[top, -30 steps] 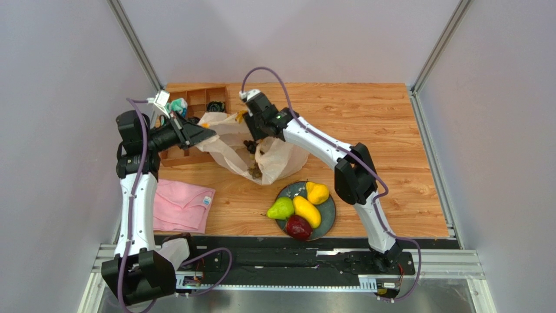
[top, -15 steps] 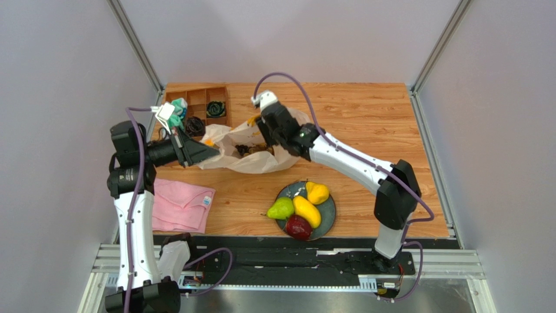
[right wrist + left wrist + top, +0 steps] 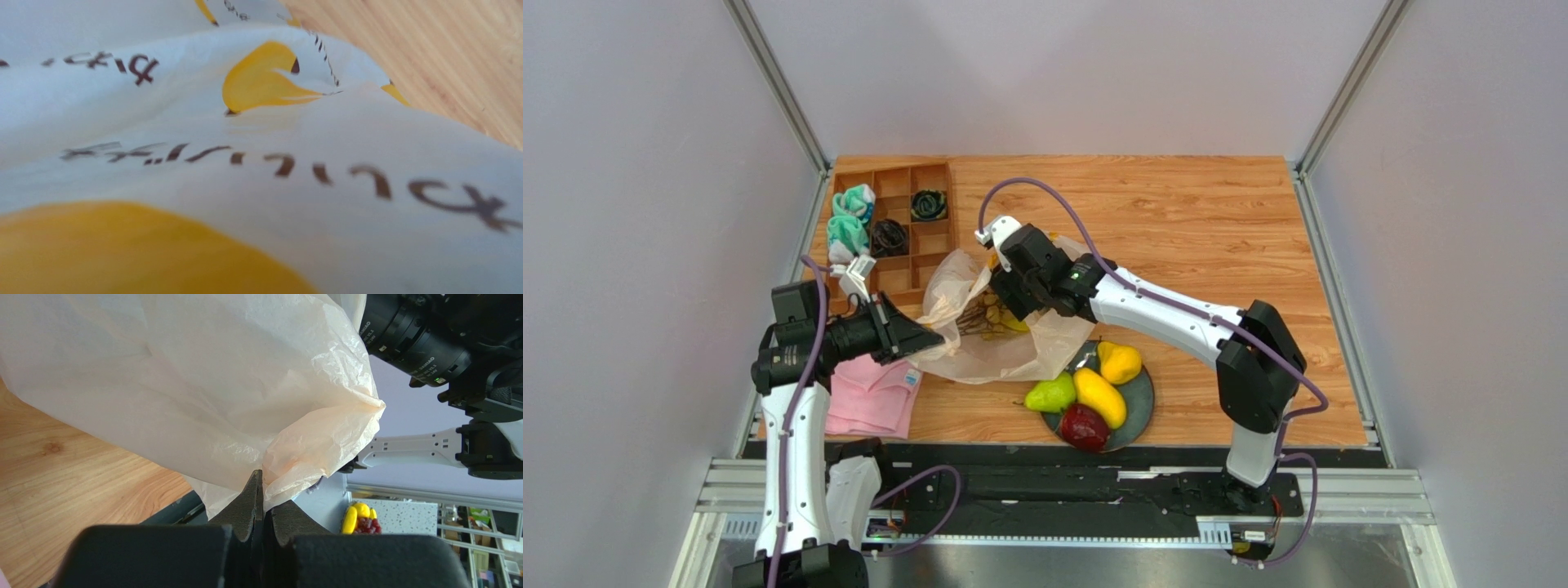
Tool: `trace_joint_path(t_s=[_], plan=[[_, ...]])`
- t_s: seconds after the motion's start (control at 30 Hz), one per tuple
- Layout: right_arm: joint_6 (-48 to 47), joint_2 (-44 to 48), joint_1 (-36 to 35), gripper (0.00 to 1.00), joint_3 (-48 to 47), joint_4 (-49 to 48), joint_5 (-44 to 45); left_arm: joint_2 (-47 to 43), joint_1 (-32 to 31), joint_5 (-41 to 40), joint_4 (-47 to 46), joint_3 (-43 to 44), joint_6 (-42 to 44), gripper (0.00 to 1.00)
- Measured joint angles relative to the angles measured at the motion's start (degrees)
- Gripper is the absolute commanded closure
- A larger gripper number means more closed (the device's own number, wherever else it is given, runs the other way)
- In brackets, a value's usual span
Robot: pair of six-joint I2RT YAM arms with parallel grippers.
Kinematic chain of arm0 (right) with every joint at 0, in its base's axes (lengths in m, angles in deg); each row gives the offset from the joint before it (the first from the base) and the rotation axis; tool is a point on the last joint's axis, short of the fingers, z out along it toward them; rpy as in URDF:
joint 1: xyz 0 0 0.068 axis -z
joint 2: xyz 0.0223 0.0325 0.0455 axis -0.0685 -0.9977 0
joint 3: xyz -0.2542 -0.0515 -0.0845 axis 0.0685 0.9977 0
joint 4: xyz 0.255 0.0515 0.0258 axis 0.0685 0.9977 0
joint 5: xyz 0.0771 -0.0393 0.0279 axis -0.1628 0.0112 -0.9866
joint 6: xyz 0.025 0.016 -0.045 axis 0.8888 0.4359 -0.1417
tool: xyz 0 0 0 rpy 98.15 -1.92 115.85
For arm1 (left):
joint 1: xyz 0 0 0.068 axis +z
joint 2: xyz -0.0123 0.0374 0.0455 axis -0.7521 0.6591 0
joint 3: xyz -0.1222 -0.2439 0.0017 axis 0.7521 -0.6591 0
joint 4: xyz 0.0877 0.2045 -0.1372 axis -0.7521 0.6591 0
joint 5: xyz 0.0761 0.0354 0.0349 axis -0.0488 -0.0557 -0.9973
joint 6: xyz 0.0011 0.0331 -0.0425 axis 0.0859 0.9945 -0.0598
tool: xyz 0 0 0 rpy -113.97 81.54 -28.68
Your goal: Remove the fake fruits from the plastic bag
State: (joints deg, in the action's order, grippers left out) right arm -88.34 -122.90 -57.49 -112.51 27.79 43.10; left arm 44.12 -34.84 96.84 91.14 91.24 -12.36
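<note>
The plastic bag lies on the counter at frame centre, long axis running left to right. The left gripper is clenched on the bag's left edge. The remaining fake fruits show inside the bag, just below the right gripper, the nearer one. Whether the right gripper is released or clenched cannot be told.

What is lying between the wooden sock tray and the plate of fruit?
The plastic bag, crumpled across the wood between the wooden tray and the plate; the top view shows it.
</note>
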Motion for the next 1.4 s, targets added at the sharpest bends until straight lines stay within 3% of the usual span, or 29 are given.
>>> trace_joint_path(t_s=[0.37,0.6,0.83,1.03,1.2,1.4], plan=[[-4.7,-7.5,0.9,0.37,-3.4,0.5,-4.1,-0.4,0.0,-1.0,-0.5,0.0,0.3,1.0],[-10.4,-9.8,1.6,0.21,-3.4,3.5,-9.4,-0.7,0.0,-1.2,-1.7,0.0,0.2,1.0],[-15.2,-11.6,1.9,0.17,-4.3,6.4,-9.9,-0.8,0.0,-1.2,-2.4,0.0,0.2,1.0],[-18.8,-7.6,3.5,0.24,-7.6,15.4,-11.5,-1.0,0.0,-1.2,-3.0,0.0,0.2,1.0],[-20.4,-1.6,4.3,0.33,-7.9,18.6,-19.1,-1.0,0.0,-1.2,-4.0,0.0,0.2,1.0],[-22.3,-3.5,3.7,0.37,-12.1,20.7,-25.6,-0.5,0.0,-1.2,-4.4,0.0,0.2,1.0]])
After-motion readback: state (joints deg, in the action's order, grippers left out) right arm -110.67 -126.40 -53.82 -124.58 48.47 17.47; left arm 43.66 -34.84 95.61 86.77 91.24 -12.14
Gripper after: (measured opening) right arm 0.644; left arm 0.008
